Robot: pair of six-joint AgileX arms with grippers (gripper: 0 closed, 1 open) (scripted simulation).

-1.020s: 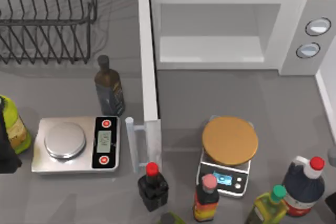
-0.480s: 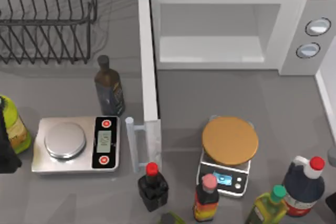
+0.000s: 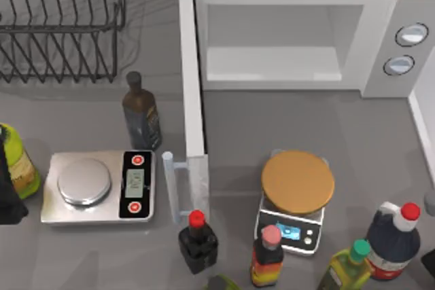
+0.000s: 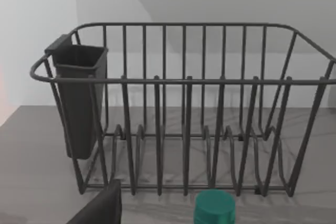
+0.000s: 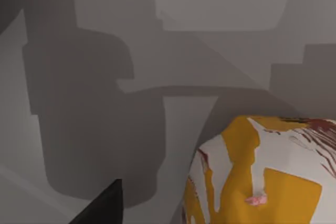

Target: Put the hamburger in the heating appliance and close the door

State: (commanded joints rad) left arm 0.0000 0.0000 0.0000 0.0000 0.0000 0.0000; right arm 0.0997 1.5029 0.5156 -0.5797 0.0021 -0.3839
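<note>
The heating appliance (image 3: 380, 45), a white microwave with two round knobs on its grey panel, stands at the back right with its cavity (image 3: 275, 45) showing. Its door (image 3: 194, 100) is swung fully out toward the table's front, with the pale bar handle (image 3: 170, 188) on its left face. The hamburger (image 5: 262, 177), cream-white with yellow-orange patches, sits very close under the right wrist camera, beside a dark part of my right gripper (image 5: 100, 205). My right arm (image 3: 429, 202) is at the table's right edge. My left arm (image 3: 5, 195) stays parked at the left edge, facing the dish rack (image 4: 184, 108).
A wire dish rack (image 3: 61, 25) fills the back left. A dark bottle (image 3: 141, 117) and silver scales (image 3: 98, 186) stand left of the door. A tan disc (image 3: 298, 183) lies on small scales. Several bottles (image 3: 267, 255) line the front edge.
</note>
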